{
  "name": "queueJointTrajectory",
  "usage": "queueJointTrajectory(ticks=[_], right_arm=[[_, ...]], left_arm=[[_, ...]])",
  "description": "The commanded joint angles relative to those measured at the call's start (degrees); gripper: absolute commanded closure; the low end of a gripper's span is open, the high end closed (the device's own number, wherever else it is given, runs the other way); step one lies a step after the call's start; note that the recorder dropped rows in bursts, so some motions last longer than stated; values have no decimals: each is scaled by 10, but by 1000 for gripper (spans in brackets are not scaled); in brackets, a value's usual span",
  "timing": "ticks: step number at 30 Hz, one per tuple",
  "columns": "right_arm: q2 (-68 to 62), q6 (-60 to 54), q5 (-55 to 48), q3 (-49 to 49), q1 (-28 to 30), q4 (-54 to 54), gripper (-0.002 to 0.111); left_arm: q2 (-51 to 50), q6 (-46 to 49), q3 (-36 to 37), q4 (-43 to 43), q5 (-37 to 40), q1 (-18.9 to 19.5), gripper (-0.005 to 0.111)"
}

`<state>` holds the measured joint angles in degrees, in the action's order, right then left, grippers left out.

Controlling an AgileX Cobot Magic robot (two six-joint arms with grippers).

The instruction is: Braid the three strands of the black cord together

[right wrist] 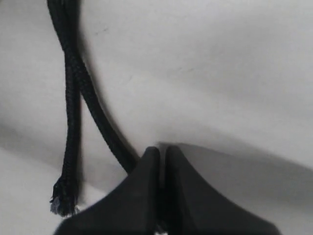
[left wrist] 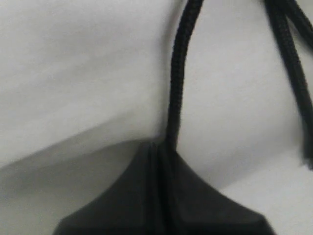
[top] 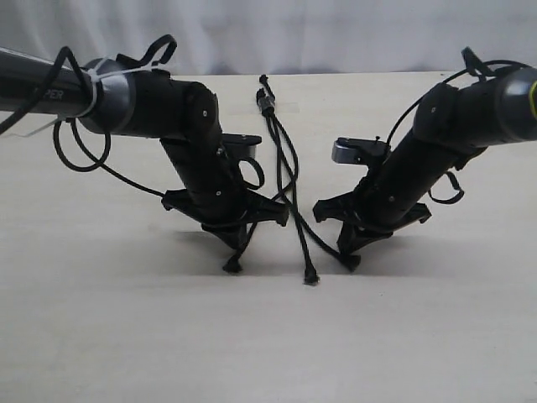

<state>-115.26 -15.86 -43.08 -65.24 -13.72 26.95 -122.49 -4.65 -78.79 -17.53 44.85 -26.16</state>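
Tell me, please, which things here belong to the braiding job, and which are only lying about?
Belong to the job:
- the black cord, bound at one end
- left strand, clamped in the left end effector
- right strand, clamped in the right end effector
- middle strand, lying free

Not part of it:
- robot cables
- table
- white curtain

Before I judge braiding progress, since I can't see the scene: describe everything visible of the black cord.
The black cord is thin woven rope lying on the table, bound by a band at one end. Three strands run from it: the left gripper pinches one, the right gripper another, and the middle strand lies free, frayed.
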Motion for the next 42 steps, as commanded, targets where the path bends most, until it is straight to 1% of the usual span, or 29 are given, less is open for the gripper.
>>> queueJointTrajectory(ticks=[1, 5, 9, 13, 16, 18, 21, 22, 25, 27, 28, 29, 30, 31, 32, 33, 34, 35, 36, 37, 39, 40, 41, 42], right_arm=[[2, 0, 16, 14, -19, 16, 104], [2, 0, 14, 14, -37, 30, 104], [2, 1, 14, 14, -44, 41, 104], [5, 7, 14, 14, -42, 43, 104], [25, 7, 9, 14, -26, 43, 104], [47, 7, 0, 14, -6, 43, 104], [81, 8, -25, 15, 28, 39, 104], [92, 8, -33, 17, 38, 34, 104], [131, 11, -39, 37, 64, 20, 104], [160, 13, -37, 59, 74, 17, 104], [198, 13, -34, 85, 84, -4, 104], [218, 13, -30, 99, 91, -28, 104], [258, 29, -26, 122, 106, -78, 104], [279, 41, -24, 133, 117, -106, 104], [319, 62, -21, 151, 134, -147, 104], [340, 62, -19, 159, 139, -160, 104], [383, 62, -8, 170, 140, -177, 104], [421, 58, 9, 181, 130, -177, 104], [443, 55, 22, 185, 123, -177, 104], [484, 55, 50, 196, 111, -178, 104], [553, 51, 96, 218, 91, -178, 104], [576, 44, 120, 232, 85, -178, 104], [613, 23, 166, 260, 73, -185, 104], [635, 11, 204, 277, 66, -189, 104]], left_arm=[[1, -1, 3, -31, -18, -23, 107], [1, -2, 3, -31, -31, -43, 107], [1, -17, 3, -34, -37, -49, 107], [3, -17, 3, -30, -32, -48, 107], [26, -17, 3, -21, -22, -31, 107], [50, -16, 3, -7, -9, -14, 107], [90, 8, 3, 26, 32, 20, 107], [107, 17, 3, 46, 56, 33, 107], [145, 17, 3, 100, 96, 58, 107], [173, 17, 8, 109, 103, 72, 107], [212, 17, 26, 108, 100, 90, 107], [229, 17, 37, 107, 96, 98, 107], [277, 17, 70, 107, 83, 128, 107], [302, 17, 89, 107, 78, 148, 107], [347, 18, 124, 106, 71, 190, 107], [373, 18, 144, 104, 68, 216, 107], [425, 19, 185, 95, 61, 262, 107], [476, 26, 222, 94, 44, 292, 107], [505, 33, 243, 95, 34, 302, 107], [562, 34, 280, 105, 10, 310, 107], [659, 34, 334, 111, -28, 310, 107], [690, 34, 350, 111, -44, 310, 107], [742, 34, 378, 114, -78, 310, 107], [773, 34, 397, 120, -100, 310, 107]])
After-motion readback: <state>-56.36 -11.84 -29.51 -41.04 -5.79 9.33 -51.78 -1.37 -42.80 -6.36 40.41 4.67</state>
